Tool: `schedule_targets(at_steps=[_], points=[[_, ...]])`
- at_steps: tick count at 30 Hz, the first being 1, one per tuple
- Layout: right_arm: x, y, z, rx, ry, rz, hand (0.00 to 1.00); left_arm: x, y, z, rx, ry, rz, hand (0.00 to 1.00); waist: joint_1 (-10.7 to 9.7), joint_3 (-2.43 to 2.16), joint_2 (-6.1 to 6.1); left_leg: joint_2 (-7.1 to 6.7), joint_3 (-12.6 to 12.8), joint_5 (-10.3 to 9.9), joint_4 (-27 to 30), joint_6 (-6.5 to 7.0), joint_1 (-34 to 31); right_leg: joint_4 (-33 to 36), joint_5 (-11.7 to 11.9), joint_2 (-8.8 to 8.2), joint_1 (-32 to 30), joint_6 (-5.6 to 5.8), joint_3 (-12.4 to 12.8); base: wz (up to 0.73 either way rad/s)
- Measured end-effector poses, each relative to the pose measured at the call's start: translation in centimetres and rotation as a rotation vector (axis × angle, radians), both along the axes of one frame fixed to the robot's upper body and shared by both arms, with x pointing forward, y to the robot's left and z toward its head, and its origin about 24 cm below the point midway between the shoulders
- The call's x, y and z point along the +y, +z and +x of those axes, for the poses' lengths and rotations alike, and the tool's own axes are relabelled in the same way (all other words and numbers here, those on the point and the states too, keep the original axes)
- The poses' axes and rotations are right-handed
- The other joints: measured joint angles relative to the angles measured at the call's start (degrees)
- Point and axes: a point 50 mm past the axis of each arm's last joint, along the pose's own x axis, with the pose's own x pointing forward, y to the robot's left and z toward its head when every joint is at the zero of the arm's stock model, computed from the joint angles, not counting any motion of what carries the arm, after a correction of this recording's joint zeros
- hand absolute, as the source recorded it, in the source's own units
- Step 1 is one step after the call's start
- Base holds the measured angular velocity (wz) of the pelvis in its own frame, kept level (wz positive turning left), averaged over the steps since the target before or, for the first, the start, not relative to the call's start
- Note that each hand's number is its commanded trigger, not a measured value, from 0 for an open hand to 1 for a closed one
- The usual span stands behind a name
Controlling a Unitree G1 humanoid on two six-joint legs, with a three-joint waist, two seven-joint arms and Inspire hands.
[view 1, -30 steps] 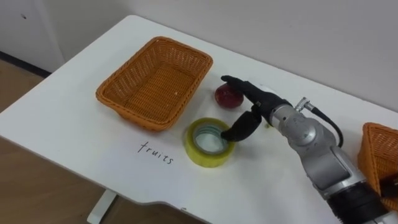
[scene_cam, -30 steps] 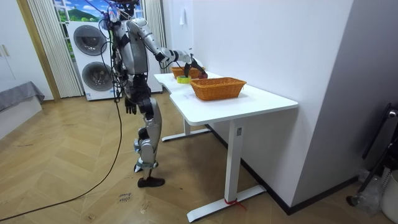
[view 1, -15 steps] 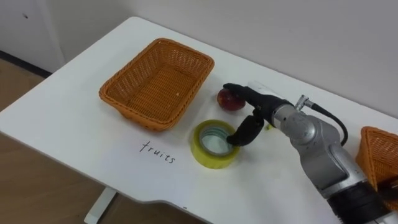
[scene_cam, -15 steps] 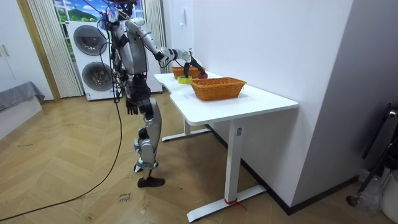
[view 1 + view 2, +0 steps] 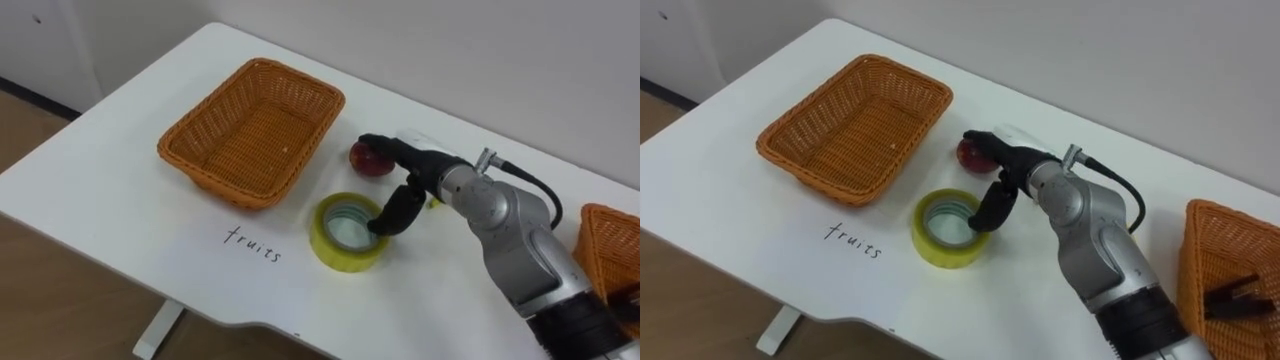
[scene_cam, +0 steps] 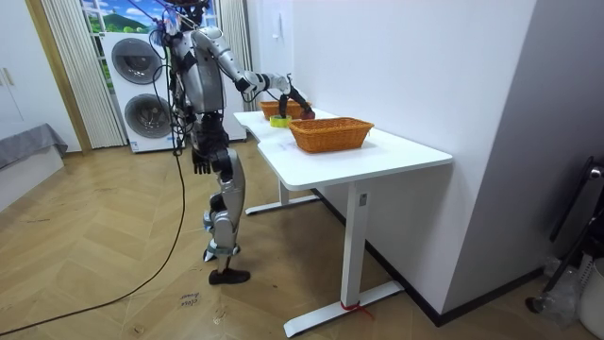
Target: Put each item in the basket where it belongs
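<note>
Apple (image 5: 369, 160) should be wrapped squarely by the spread right hand (image 5: 424, 172), the thumb kept off the tape (image 5: 338, 250) beneath it, then lifted into the basket (image 5: 250, 130).

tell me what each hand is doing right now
right hand: open, holding nothing, between the red apple and the yellow tape roll
left hand: down at its side, cannot be told
</note>
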Motion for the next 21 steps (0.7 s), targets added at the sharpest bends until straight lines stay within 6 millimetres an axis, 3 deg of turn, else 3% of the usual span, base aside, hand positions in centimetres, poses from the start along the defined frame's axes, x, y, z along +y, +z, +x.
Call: schedule_targets(at_steps=[21], points=[[0.17, 0.26, -0.13, 0.011, 0.013, -0.036, 0.0, 0.18, 0.1, 0.1, -0.001, 0.003, 0.064, 0.0, 0.38, 0.0, 0.0, 0.06, 0.15, 0.01, -0.16, 0.0, 0.11, 0.0, 0.0, 0.05, -0.14, 0.0, 0.19, 0.0]])
